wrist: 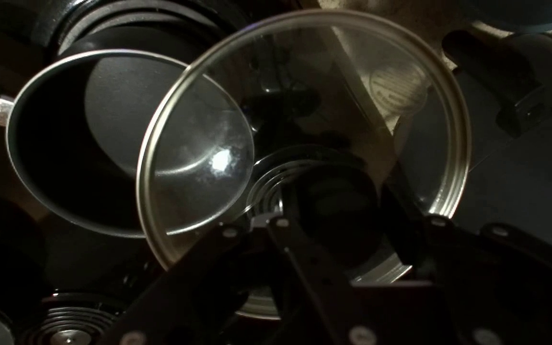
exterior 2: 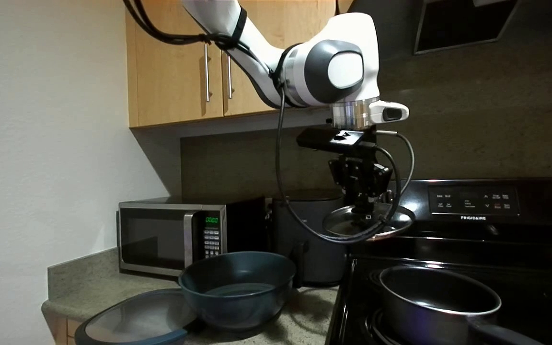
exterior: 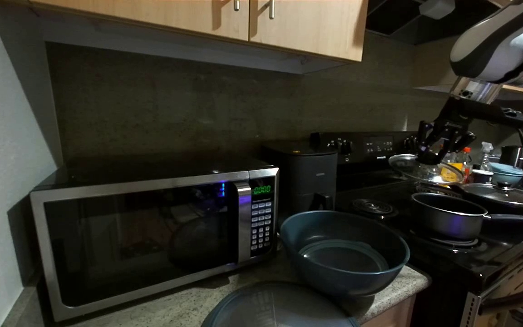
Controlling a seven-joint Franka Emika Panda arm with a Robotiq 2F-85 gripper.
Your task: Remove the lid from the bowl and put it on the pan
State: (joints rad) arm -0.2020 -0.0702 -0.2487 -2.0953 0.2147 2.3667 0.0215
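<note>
Pale wall (exterior 2: 51, 143), light wood cabinets (exterior: 189, 18); dark, shadowed backsplash (exterior: 175, 100), speckled countertop (exterior 2: 98, 281)

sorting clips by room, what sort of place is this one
A kitchen, probably in a home: there is a microwave, a black coil-burner stove and wooden cabinets up on the wall.

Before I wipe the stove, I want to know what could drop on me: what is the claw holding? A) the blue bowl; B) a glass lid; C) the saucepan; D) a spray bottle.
B: in both exterior views a glass lid hangs from the claw, gripped at its middle, up off the uncovered saucepan.
</note>
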